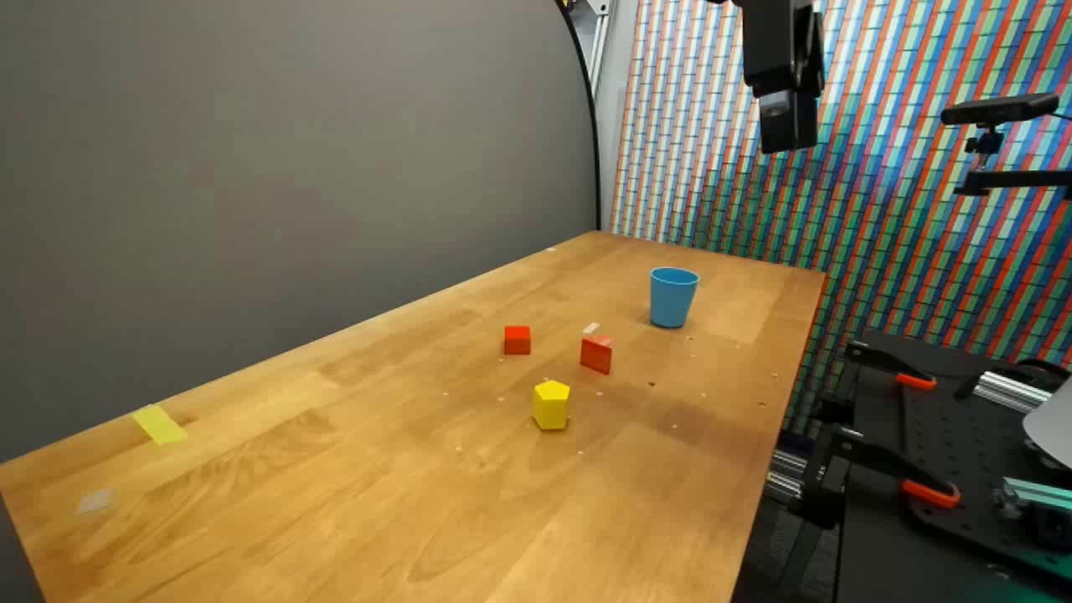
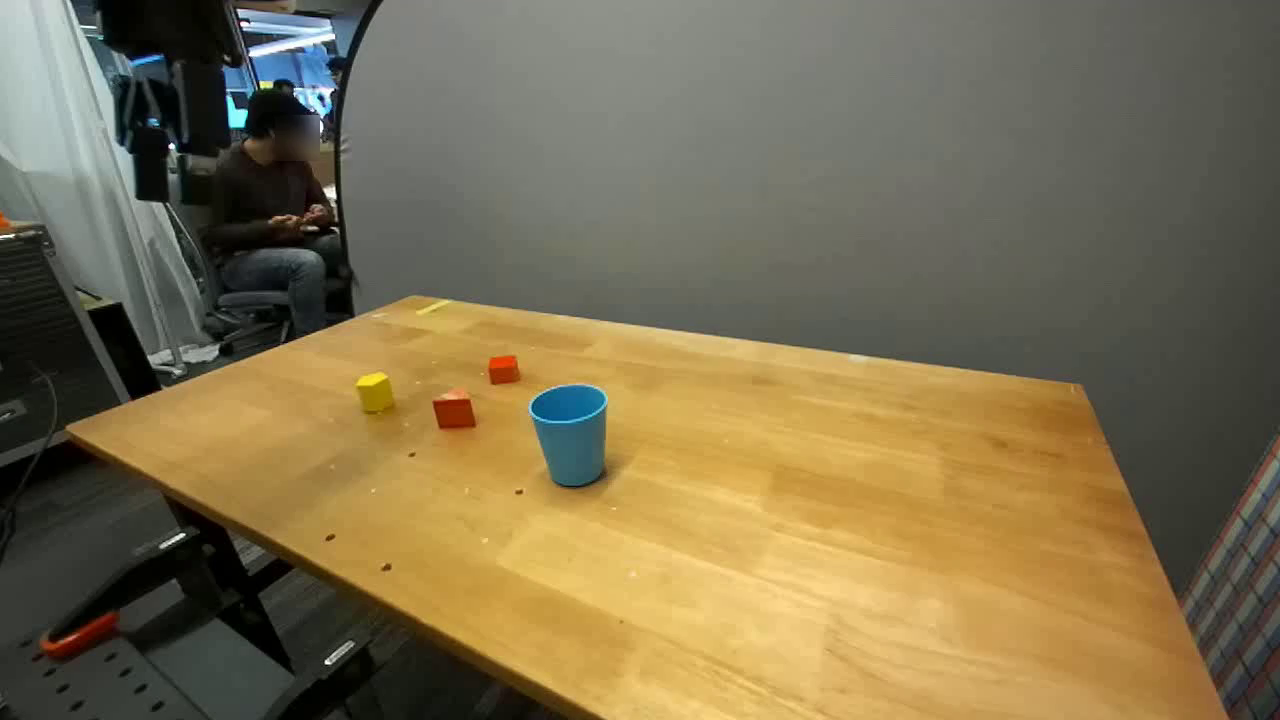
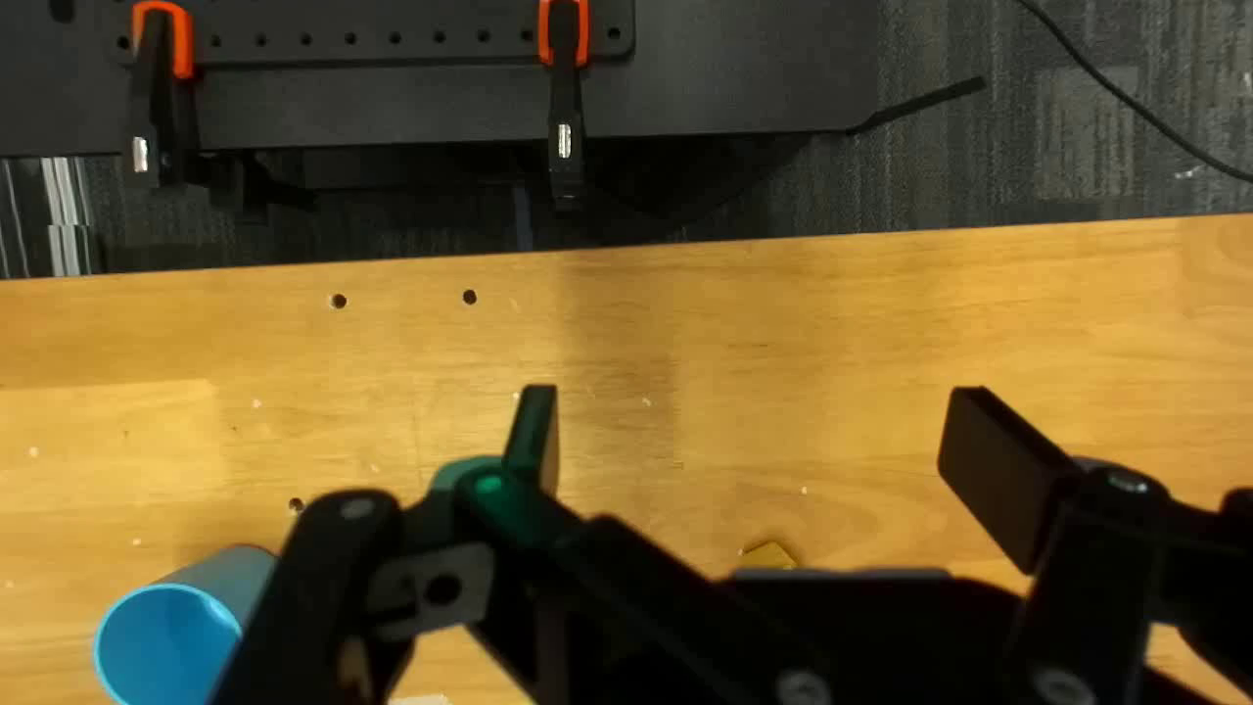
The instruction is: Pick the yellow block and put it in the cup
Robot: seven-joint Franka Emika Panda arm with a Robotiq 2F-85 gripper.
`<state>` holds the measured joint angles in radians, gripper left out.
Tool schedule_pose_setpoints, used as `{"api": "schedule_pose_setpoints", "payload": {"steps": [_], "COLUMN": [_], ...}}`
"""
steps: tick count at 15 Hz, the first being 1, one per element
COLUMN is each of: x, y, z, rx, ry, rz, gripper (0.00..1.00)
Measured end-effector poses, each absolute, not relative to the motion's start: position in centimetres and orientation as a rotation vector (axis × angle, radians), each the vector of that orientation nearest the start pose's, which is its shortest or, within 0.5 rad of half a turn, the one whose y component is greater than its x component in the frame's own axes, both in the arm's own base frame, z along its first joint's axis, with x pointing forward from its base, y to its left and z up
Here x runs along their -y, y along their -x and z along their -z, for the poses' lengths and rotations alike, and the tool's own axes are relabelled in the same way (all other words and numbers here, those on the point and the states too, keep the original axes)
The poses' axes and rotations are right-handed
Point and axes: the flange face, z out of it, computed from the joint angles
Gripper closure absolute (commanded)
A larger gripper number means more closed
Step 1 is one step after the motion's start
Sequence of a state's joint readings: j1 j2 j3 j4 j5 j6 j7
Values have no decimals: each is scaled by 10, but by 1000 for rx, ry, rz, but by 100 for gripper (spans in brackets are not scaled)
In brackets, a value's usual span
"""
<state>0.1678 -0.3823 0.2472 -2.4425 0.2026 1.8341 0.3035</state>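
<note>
A large grey backdrop [image 2: 760, 180] stands along one long edge of the wooden table [image 2: 880, 520], and both exterior views show this. In an exterior view, a person [image 2: 262, 195] is sitting in the background at the far left; the face is blurred. The black gripper [image 3: 762, 446] is high above the table in both exterior views, well apart from the objects which are there. Its two fingers [image 3: 994, 470] are wide apart from each other, as can be seen well in the wrist view. In an exterior view, the blue cup [image 1: 672, 301] stands upright on the far right part of the table. In the wrist view, the gripper hides a part of this cup. In an exterior view, the yellow pentagonal block [image 1: 551, 408] rests directly on the table, nearer than the cup and well apart from it. The red triangular block [image 1: 596, 355] is placed between the yellow block and the cup, separate from both, and this is visible in both exterior views. In an exterior view, the red rectangular block [image 1: 517, 341] is near it, on the left and slightly farther. In both exterior views, a flat yellow strip [image 1: 160, 425] lies at the far left edge of the table.
</note>
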Motion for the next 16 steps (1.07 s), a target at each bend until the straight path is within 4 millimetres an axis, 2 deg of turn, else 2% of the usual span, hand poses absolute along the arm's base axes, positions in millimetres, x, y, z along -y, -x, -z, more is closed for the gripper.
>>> {"api": "schedule_pose_setpoints", "payload": {"steps": [11,14,16], "x": [-178,-183,-200], "y": [-362,-379,-399], "z": [-424,-414,-393], "rx": [11,10,51], "ry": [3102,3091,3089], "rz": [-381,-371,-367], "gripper": [0,0,0]}}
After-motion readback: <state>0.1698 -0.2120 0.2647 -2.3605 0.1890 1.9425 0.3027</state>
